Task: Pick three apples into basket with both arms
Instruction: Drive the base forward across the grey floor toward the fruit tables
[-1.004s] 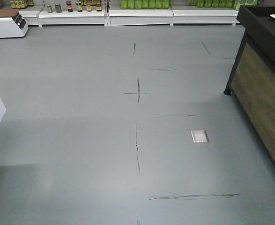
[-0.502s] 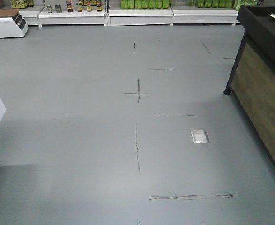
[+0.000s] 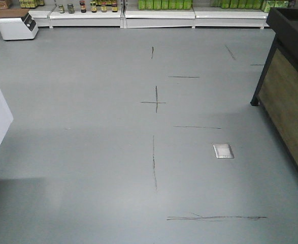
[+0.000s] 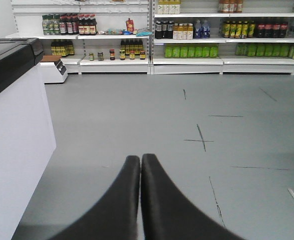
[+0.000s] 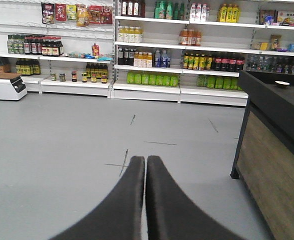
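**A:** Apples first. Where are they?

**B:** I cannot tell from these views, and the same goes for the basket.

**A:** And the grippers?

**B:** The left gripper [image 4: 140,159] sits at 6 o'clock in its wrist view. Its two black fingers are pressed together tip to tip and clench nothing. The right gripper [image 5: 145,159] looks the same, at 6 o'clock in its own view, clenched and empty.

**A:** What lies around them?

**B:** A grey floor [image 3: 88,152] marked with thin dark scuff lines. Near the middle of the front view there is a drawn cross [image 3: 156,102]. A small square metal plate [image 3: 223,151] is set in the floor at 4 o'clock from the cross.

**A:** Further out?

**B:** At 12 o'clock white shelves [image 5: 147,90] run along the far wall, stocked with bottles and jars. A row of green bottles [image 5: 152,78] stands on a low shelf. At 10 o'clock in the right wrist view a white box-shaped machine [image 5: 6,86] with a brown top stands at the foot of the shelves. At 3 o'clock in the same view is a dark-topped counter [image 5: 272,165] with a wooden side, and a small white dish [image 5: 282,83] rests on top of it. In the left wrist view a white cabinet [image 4: 16,140] with a black top fills 9 o'clock.
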